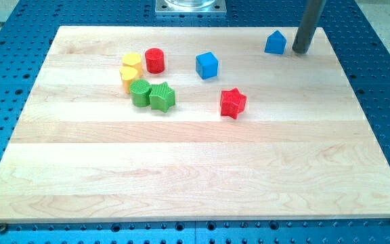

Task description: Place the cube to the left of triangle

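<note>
A blue cube [207,65] sits on the wooden board at the upper middle. A blue triangle block [275,43] stands near the view's top right, well to the right of the cube. My tip [300,51] rests on the board just right of the blue triangle, a small gap apart from it. The rod rises out of the top of the view.
A red star [233,103] lies below and right of the cube. At the left are a red cylinder [154,60], two yellow blocks [131,69], a green cylinder [140,93] and a green star [162,97]. The board [195,169] lies on a blue perforated table.
</note>
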Controlling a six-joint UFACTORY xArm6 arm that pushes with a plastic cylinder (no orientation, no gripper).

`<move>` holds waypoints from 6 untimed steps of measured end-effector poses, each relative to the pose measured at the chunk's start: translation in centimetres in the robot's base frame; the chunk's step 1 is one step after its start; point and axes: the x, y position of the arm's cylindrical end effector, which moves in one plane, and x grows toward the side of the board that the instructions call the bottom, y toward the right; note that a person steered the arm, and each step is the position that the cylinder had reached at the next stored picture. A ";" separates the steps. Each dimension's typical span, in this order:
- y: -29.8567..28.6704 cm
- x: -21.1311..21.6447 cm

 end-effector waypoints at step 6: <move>-21.0 8.4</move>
